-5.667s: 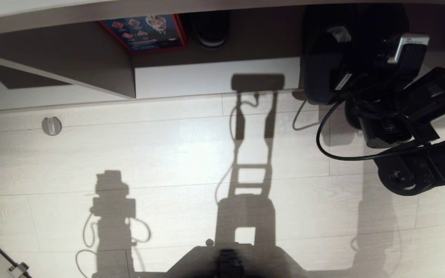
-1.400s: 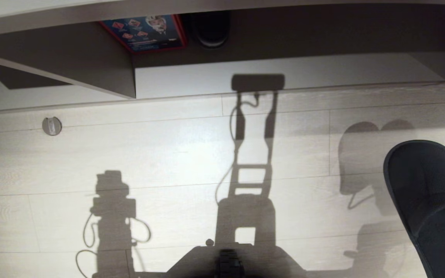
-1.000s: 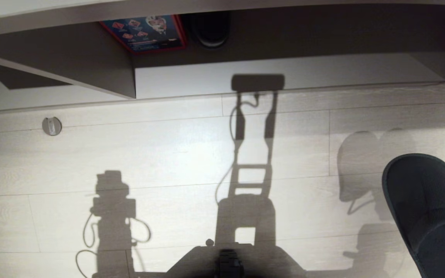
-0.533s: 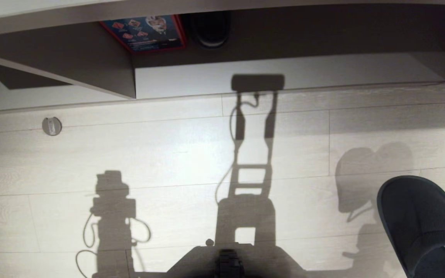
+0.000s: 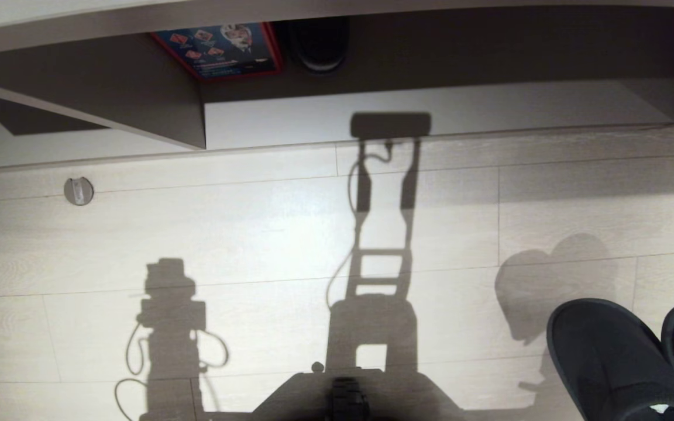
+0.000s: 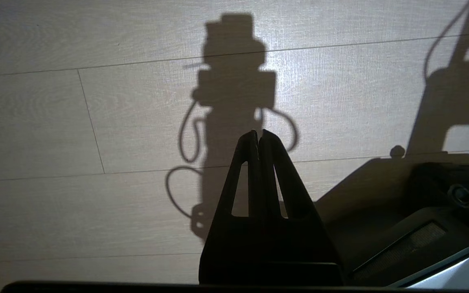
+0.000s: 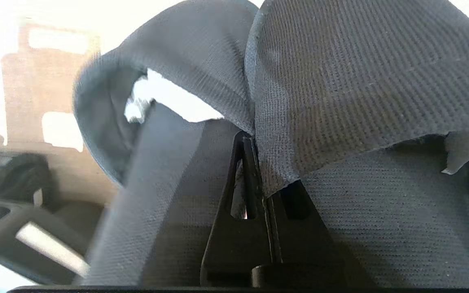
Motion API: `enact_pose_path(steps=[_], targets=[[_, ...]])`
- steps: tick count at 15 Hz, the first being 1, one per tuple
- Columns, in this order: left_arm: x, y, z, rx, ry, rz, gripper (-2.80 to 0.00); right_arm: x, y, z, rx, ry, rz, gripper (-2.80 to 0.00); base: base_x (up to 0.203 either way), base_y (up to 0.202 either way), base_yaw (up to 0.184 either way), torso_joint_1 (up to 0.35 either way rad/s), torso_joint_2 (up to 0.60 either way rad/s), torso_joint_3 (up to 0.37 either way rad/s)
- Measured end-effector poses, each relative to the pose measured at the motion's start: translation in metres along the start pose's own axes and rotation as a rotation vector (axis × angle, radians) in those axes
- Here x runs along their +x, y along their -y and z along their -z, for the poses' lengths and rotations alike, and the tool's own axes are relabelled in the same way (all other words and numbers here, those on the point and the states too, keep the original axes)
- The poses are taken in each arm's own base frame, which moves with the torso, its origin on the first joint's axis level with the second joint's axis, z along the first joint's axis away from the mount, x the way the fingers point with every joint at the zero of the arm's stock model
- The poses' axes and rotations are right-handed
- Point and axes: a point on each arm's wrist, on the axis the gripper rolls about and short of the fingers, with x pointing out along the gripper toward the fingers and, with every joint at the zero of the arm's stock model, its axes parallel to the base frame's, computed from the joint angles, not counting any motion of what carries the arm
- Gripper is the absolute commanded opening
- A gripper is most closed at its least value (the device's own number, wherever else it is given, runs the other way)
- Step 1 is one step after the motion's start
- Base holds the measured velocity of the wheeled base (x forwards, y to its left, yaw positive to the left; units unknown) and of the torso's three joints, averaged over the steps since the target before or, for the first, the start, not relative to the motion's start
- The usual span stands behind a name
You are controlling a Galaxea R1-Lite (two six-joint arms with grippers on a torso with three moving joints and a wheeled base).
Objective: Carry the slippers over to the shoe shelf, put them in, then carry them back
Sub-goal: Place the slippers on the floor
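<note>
The right gripper [image 7: 255, 142] pinches the inner fabric edges of both soft dark grey backless slippers [image 7: 340, 81], jaws clamped together on them. In the head view the pair [image 5: 612, 356] hangs at the lower right over the pale wood-plank floor [image 5: 255, 234]. The grey-brown laminate shoe shelf [image 5: 138, 99] spans the top. The left gripper [image 6: 259, 136] sits pressed closed, empty, above the floor.

I stood in a home-like room: pale wood-plank floor [image 5: 255, 234], a low grey-brown laminate shoe shelf [image 5: 138, 99] far ahead, a colourful red-edged box [image 5: 220, 49] inside.
</note>
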Motion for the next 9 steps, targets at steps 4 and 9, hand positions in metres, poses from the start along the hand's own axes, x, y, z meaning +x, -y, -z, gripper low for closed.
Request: enact_pose_path(steps=[4,9], targets=[[0.0,0.0,0.0,0.0,0.0,-0.001,-2.8,-0.002,-0.001,0.006,-0.003,-0.029,-0.023,-2.8,0.0,0.0,0.0,0.0,0.0,0.0],[0.0,0.0,0.0,0.0,0.0,-0.001,-2.8,-0.006,-0.002,0.012,-0.007,-0.03,-0.042,-2.8,0.0,0.0,0.0,0.0,0.0,0.0]])
